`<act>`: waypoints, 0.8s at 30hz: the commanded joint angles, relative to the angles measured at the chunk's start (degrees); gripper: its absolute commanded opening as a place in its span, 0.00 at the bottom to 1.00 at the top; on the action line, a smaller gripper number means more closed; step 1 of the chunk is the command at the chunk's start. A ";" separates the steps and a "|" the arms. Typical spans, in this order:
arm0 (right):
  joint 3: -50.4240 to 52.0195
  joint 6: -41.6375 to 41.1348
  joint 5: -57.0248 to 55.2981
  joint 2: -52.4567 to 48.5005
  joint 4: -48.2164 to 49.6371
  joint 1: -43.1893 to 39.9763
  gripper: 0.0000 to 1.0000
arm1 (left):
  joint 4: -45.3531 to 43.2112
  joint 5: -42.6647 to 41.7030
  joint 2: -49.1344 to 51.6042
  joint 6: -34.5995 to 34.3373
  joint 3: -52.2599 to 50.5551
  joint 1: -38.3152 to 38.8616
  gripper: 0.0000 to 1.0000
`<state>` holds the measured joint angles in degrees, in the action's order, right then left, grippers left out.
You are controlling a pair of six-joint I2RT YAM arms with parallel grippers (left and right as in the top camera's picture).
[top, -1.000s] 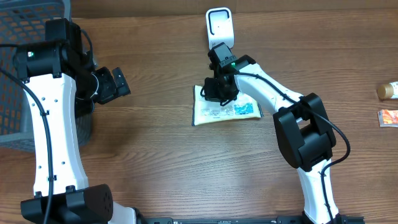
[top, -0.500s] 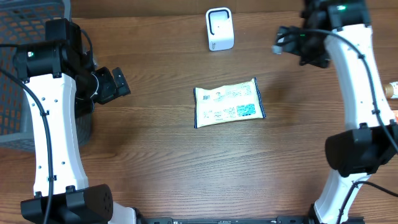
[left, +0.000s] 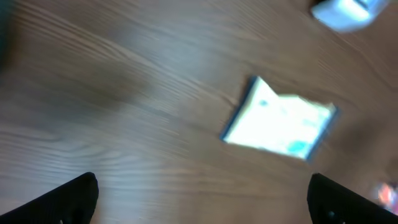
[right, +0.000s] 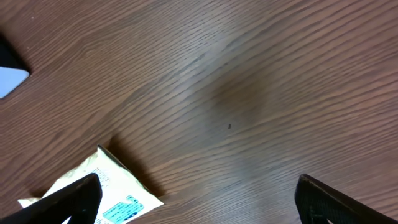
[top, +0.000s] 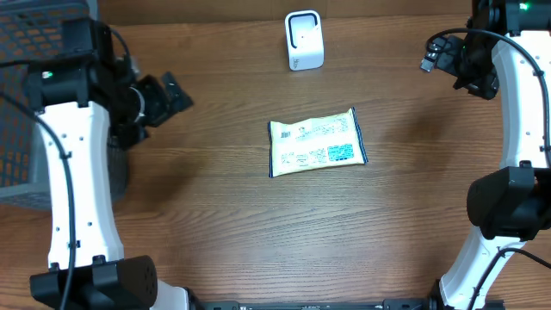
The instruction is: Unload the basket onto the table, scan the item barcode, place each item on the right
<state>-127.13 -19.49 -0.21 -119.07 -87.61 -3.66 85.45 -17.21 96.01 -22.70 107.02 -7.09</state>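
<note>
At the far left of the brown wooden table (top: 224, 232) stands a dark mesh plastic basket (top: 17, 120), partly hidden behind my white left arm (top: 73, 172). My left gripper (top: 170, 96) hangs just right of that basket, its fingers spread wide with nothing between them. In its own wrist camera the two black fingertips (left: 68, 199) sit at the bottom corners of a blurred view, with the packet right of the middle and the scanner at the top right. Near the middle of the table lies the flat cream plastic packet with blue print (top: 316, 148), printed face up, its long side running across the table. It is touched by neither gripper and is well apart from both. Behind it, near the table's far edge, stands the small white box-shaped scanner with a dark window (top: 304, 40), apart from the packet. At the far right, my right gripper (top: 436, 53) hangs above the table, well right of the scanner, its fingers also wide apart and holding nothing. Its wrist camera looks down on wood grain, with one corner of the packet at the lower left and a sliver of the scanner at the left edge.
</note>
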 commanded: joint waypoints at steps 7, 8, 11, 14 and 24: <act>8.96 1.90 2.99 -0.04 4.31 0.55 1.00 | -17.97 -3.19 0.13 -2.69 -24.52 18.67 1.00; 10.27 3.52 4.74 -0.04 5.03 0.55 1.00 | -20.13 -3.19 0.22 -3.89 -26.38 19.41 1.00; 14.21 8.33 13.07 -0.07 7.43 0.59 1.00 | -31.98 -3.17 0.96 -8.61 -34.80 21.75 0.96; 20.33 11.04 21.05 -0.11 11.98 0.96 0.94 | -42.53 -3.17 2.89 -10.56 -40.15 22.12 0.86; 40.11 10.99 34.14 -0.11 31.21 6.25 0.92 | -59.06 -10.60 15.02 -10.93 -40.70 22.01 0.69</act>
<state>-90.06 -9.06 27.07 -119.55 -59.09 0.25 28.53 -22.48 107.37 -33.10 66.72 14.92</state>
